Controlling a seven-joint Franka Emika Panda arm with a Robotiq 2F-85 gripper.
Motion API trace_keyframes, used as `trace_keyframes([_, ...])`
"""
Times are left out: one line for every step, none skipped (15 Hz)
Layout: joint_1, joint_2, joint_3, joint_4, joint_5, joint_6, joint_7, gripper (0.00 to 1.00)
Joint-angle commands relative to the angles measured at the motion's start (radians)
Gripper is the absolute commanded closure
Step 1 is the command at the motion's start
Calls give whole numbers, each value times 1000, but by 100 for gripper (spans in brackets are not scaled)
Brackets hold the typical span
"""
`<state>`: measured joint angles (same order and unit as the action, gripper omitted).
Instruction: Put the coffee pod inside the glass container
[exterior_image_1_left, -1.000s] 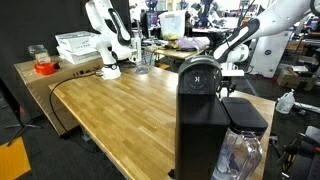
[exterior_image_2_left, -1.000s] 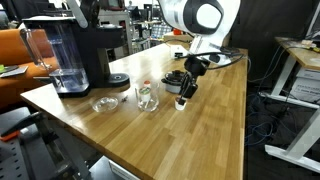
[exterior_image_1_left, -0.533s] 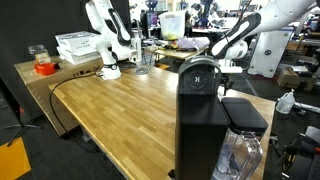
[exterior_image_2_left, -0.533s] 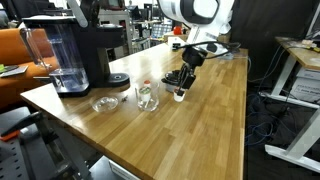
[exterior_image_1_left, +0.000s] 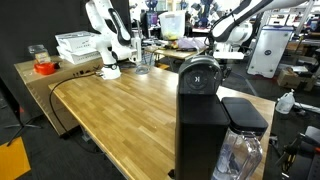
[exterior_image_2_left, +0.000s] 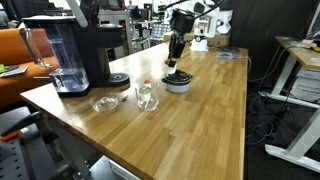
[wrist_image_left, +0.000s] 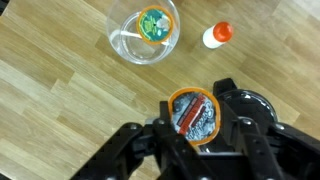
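Observation:
My gripper (wrist_image_left: 193, 140) is shut on a coffee pod (wrist_image_left: 193, 113) with an orange rim and a silver and red foil lid. In an exterior view the gripper (exterior_image_2_left: 174, 60) hangs well above the wooden table, over a black round dish (exterior_image_2_left: 177, 83). The glass container (wrist_image_left: 145, 35) stands on the table up and to the left of the gripper in the wrist view, with an orange and green pod lying in it. It also shows in an exterior view (exterior_image_2_left: 147, 97), nearer the table's front than the gripper.
A small white bottle with an orange cap (wrist_image_left: 217, 35) stands beside the glass container. A shallow glass dish (exterior_image_2_left: 103, 103) and a black coffee machine (exterior_image_2_left: 82, 50) with a water tank stand further along the table. The black dish (wrist_image_left: 250, 105) lies under the gripper.
The gripper has risen from table height with the coffee pod in it and moved further back, to above the black dish. The glass container has not moved.

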<state>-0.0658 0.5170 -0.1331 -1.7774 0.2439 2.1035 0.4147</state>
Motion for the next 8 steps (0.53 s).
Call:
trace_keyframes([8, -83, 6, -94, -16, -2, -7, 76])
trace_keyframes([12, -100, 7, -117, -15, -3, -7, 76])
trace_keyframes([11, -112, 12, -138, 0, -4, -8, 76])
trace_keyframes([15, -128, 15, -164, 4, 2, -9, 76])
trace_keyframes([19, -139, 18, -185, 5, 5, -6, 76])
trace_keyframes([22, -152, 20, -208, 4, 9, -2, 76])
trace_keyframes([26, -163, 19, -227, -3, 12, 6, 76])
trace_keyframes([28, -176, 18, -247, -3, 15, 13, 76])
